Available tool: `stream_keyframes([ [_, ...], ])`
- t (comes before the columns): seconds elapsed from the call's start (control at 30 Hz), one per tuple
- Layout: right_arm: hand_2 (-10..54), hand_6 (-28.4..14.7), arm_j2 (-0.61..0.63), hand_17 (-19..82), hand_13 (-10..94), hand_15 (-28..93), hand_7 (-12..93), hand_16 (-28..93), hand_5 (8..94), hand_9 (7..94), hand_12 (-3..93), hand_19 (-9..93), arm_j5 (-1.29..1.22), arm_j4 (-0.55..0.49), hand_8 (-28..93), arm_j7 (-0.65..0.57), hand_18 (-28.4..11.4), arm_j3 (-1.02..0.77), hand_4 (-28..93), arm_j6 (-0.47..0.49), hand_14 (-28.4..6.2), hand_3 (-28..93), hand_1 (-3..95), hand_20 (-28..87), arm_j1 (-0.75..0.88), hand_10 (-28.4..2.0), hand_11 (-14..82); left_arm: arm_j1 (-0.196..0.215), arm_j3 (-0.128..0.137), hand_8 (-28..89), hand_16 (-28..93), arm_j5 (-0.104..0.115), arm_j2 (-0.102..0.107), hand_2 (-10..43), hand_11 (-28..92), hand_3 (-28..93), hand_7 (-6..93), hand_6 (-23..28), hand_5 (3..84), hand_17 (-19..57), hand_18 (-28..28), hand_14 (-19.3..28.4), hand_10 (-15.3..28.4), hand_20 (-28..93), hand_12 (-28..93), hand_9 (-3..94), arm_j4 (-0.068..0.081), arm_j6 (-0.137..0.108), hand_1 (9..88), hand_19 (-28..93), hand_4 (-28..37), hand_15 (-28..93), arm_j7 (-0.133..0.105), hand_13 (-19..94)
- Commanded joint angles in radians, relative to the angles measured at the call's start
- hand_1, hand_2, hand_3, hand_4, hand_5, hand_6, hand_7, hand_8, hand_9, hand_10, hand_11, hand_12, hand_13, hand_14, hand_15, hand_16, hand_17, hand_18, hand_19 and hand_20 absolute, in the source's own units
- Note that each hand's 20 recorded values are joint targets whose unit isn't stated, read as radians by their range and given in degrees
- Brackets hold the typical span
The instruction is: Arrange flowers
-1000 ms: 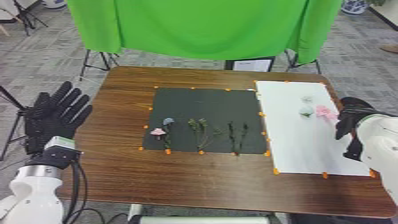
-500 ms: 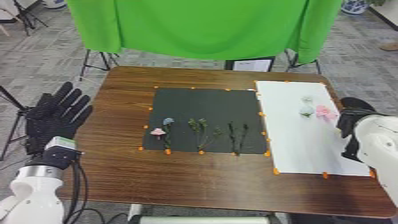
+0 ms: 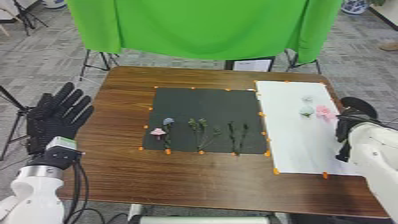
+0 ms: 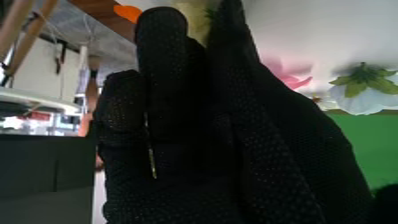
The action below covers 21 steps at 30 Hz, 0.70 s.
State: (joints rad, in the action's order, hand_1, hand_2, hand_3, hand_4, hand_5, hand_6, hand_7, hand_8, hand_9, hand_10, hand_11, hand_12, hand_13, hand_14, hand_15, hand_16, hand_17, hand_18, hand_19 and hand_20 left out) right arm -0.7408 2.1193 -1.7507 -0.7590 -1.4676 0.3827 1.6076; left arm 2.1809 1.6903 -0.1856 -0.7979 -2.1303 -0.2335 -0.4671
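While the left robot hand sits at the left edge of the frame, fingers spread and holding nothing, the right robot hand is at the far right, by the edge of the white sheet. Its fingers look partly curled and pressed together; no flower seen gripped. Pale yellow petals sit by the fingertips in the right wrist view (contact: can't tell).

Task things: pink flower, white flower with green leaves and a pale flower on the white sheet, upper right of the frame. Dark mat, middle of the bench, has a blue flower, a small pink bloom, leafy sprigs and thin green stems, laid out in rows.

Step in hand, my guess: closing the right hand on the pale yellow flower, arrangement unfinished. To do it well, open a small gap between thumb and fingers, come down from above, and take the stem or green base, not the petals. Pinch lightly, since petals probably crush easily. Lift clear before going sideways, or the neighbouring blooms may get dragged. Keep fingertips off the sheet; it could slide.
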Motion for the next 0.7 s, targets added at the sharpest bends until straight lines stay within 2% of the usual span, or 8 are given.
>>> stream_keyframes([
  [0.03,-3.8,1.5,-0.001,39,74,39,26,44,72.6,84.3,40.2,81,0.038,-0.005,0,0.049,-18.6,0.002,-28,-0.132,-5.5,67,63.4,39,0.071,-7.3,9.3,0.012,0.0,-7,-6,-0.006,-0.014,17.5,15,71,8.7,8.4,40.4,-5.3,13.1,15.2,14.5,8,10,32.0,-0.004,0.005,25.6,29,-28.3,27,0.004,21],
  [0.1,-4.4,1.1,0.006,40,75,40,26,44,73.5,84.9,41.7,81,0.057,-0.023,0,0.053,-18.5,-0.009,-28,-0.186,-5.6,68,63.4,39,0.085,-7.5,9.8,0.018,0.001,-7,-6,-0.004,-0.019,17.6,15,72,8.7,8.4,40.4,-5.3,13.1,15.3,14.5,8,10,32.0,-0.006,0.005,25.5,29,-28.3,27,0.003,21],
  [0.23,-5.7,0.6,0.026,41,75,40,26,44,74.8,85.8,42.5,80,0.093,-0.079,0,0.07,-18.5,-0.019,-28,-0.274,-6.0,70,63.1,39,0.108,-7.7,9.8,0.02,0.004,-7,-6,-0.003,-0.016,17.6,15,72,8.8,8.3,40.4,-5.3,13.1,15.3,14.6,8,10,32.0,-0.006,0.008,26.0,29,-28.3,27,-0.005,21],
  [0.33,-6.1,0.4,0.034,41,75,40,26,45,75.3,86.0,42.8,80,0.118,-0.136,0,0.086,-18.6,-0.024,-28,-0.3,-6.1,71,62.8,40,0.119,-7.9,9.7,0.01,0.0,-7,-6,-0.002,-0.017,17.4,15,72,8.8,8.3,40.4,-5.3,13.1,15.3,14.5,8,10,31.9,-0.002,0.007,25.9,29,-28.3,27,-0.004,21],
  [0.47,-6.3,0.4,0.038,41,75,40,26,45,75.6,86.2,43.0,80,0.169,-0.212,0,0.107,-18.9,0.015,-28,-0.341,-6.2,72,62.5,40,0.104,-7.9,9.6,0.016,-0.003,-7,-6,-0.001,-0.021,17.2,15,72,8.8,8.3,40.4,-5.3,13.2,15.2,14.6,8,10,32.0,-0.005,0.007,25.7,29,-28.3,27,-0.003,21],
  [0.53,-6.4,0.4,0.031,41,75,40,26,45,75.7,86.3,42.9,80,0.187,-0.246,1,0.135,-18.9,0.052,-28,-0.344,-6.2,73,62.3,40,0.075,-7.9,9.5,0.013,-0.009,-7,-6,0.015,-0.023,17.8,15,71,8.8,8.3,40.4,-5.3,13.2,15.3,14.6,8,10,32.0,-0.002,0.009,24.0,29,-28.3,27,-0.006,21],
  [0.7,-6.5,0.4,-0.032,41,75,40,25,45,75.7,86.4,42.6,80,0.18,-0.268,1,0.222,-19.1,0.251,-28,-0.344,-6.3,73,62.0,40,-0.113,-7.9,9.3,0.027,-0.001,-7,-6,0.013,-0.026,19.6,15,66,8.3,8.3,40.2,-5.4,13.2,15.3,14.6,8,10,31.9,-0.007,0.005,22.0,29,-28.3,27,-0.005,21],
])
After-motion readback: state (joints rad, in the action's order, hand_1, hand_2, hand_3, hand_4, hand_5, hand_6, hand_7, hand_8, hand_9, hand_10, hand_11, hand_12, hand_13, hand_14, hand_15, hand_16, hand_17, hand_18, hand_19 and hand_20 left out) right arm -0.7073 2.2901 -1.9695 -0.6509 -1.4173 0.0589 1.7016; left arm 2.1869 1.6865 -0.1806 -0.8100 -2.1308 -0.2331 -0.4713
